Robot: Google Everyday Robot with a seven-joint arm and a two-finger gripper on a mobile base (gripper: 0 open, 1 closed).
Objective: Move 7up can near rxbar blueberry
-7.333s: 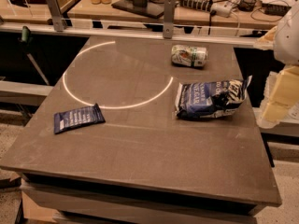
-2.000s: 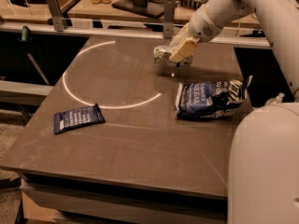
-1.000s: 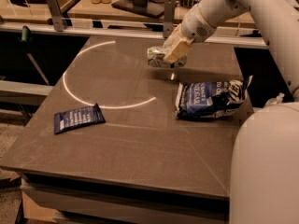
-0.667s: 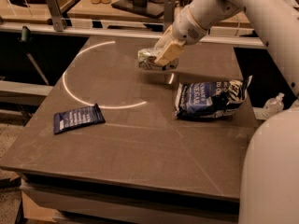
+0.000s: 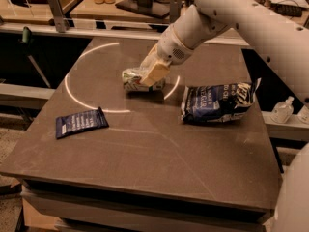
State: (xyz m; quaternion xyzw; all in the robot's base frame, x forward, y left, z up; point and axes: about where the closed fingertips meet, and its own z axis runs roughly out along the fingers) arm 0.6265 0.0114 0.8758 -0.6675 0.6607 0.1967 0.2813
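The 7up can (image 5: 133,79), white and green, lies on its side in my gripper (image 5: 150,74) near the middle of the dark table (image 5: 145,149). The gripper's cream fingers are shut on the can's right part, and the can is held just above or at the table surface. The rxbar blueberry (image 5: 80,122), a flat dark blue wrapper with white print, lies at the table's left, about a can-length or more to the lower left of the can. My white arm reaches in from the upper right.
A puffy dark blue-and-white chip bag (image 5: 219,102) lies at the right of the table. A bright ring of light (image 5: 77,98) arcs across the table top. A small clear bottle (image 5: 281,110) stands off the right edge. Shelves and rails lie behind the table.
My gripper took hold of the can at the table's back right and has carried it left and toward the front, closer to the rxbar. The bar and the chip bag have not moved.
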